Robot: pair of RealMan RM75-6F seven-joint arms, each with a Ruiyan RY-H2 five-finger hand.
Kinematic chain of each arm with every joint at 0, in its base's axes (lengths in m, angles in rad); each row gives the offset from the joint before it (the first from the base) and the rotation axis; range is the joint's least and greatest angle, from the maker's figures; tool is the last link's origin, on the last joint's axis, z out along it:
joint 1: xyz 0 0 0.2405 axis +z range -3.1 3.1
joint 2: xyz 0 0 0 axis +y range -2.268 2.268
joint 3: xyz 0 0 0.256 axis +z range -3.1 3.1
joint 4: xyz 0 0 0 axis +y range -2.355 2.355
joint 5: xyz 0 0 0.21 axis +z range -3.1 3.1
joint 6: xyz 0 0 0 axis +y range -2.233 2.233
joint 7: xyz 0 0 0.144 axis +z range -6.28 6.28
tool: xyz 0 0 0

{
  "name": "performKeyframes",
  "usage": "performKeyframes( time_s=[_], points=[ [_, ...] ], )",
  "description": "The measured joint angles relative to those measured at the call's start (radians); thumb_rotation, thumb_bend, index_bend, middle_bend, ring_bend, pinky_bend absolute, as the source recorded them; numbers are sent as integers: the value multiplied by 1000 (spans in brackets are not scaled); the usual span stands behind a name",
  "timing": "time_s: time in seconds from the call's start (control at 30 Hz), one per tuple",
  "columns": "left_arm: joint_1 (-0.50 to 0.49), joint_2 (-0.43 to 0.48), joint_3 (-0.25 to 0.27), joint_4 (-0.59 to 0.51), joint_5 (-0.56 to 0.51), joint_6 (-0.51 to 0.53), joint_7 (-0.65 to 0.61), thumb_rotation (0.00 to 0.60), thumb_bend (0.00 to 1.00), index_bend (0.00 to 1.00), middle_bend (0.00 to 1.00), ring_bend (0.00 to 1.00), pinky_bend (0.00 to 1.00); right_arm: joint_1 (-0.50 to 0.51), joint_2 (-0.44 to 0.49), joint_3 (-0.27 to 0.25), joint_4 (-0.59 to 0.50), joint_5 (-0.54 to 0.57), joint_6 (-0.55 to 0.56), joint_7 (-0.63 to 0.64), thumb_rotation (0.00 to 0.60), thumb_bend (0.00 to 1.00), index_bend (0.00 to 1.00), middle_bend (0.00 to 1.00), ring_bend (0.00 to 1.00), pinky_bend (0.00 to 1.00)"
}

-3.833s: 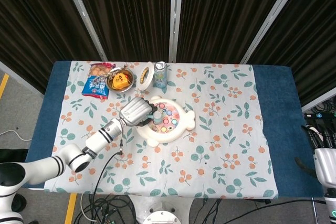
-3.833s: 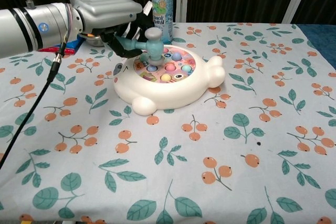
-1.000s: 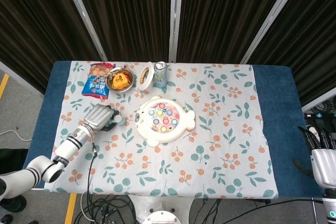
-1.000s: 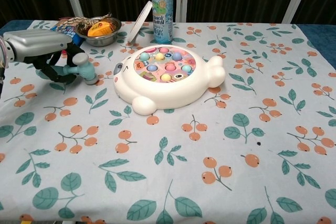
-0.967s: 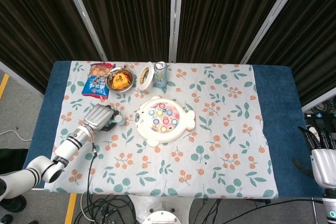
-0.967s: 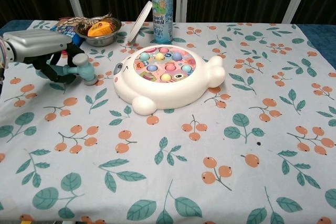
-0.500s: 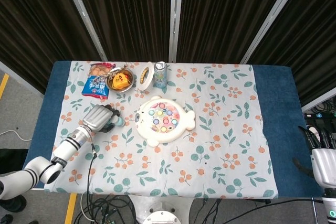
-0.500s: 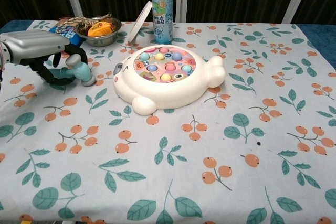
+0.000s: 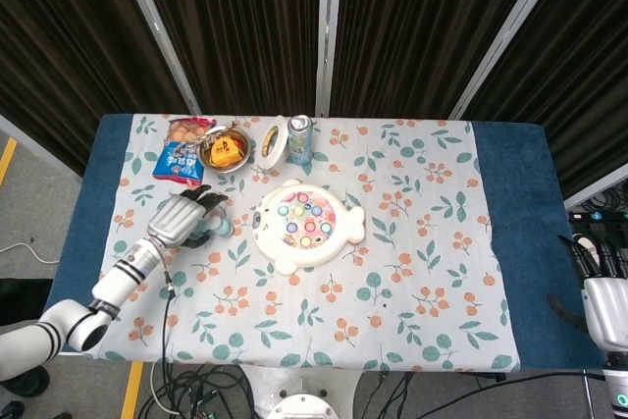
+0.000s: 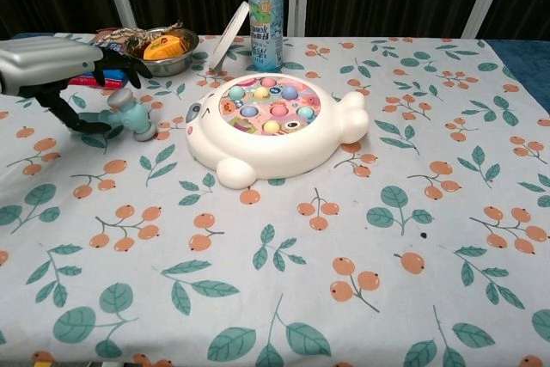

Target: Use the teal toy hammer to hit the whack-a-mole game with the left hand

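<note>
Evidently at the release stage: hammer (image 10: 127, 118) lying on the worktop (image 10: 344, 264) left of the game (image 10: 271, 126), well apart from it. Left hand (image 10: 53, 66) poised just above the handle, fingers (image 10: 120, 59) spread, gripping nothing. Right hand (image 9: 606, 309) off the table's right side, idle; finger state impossible to tell. Judged next: lift the left hand straight off without knocking the hammer.

The left hand (image 10: 47, 62) has a silver shell and black fingers (image 10: 129, 59), on a white-and-silver arm (image 9: 83, 309) trailing a black cable (image 9: 169, 306).
</note>
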Motion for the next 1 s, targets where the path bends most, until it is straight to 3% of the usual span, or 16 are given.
performKeyframes(
  time_s=[0.23,0.37,0.53,0.77,1.0],
  points=[
    [95,129,-19,-140,-18,144,-41,600,213,119,173,43,160,7,7,4,3,-2,-5,12,600,136,102,204,0,14],
    [198,228,-39,-222,-93,262,-26,600,176,146,188,43,158,14,11,5,13,-6,-13,42,600,136,102,203,0,14],
    [337,289,-47,-295,-164,413,41,600,167,151,194,43,137,26,10,4,34,-27,-18,97,600,137,102,203,0,14],
    [506,324,5,-376,-122,609,120,600,168,156,195,43,118,34,-4,-4,56,-82,8,134,600,139,102,202,0,14],
    [591,318,59,-437,-48,672,189,600,167,156,195,43,115,31,-12,-15,42,-91,14,109,600,139,103,203,0,14]
  ],
)
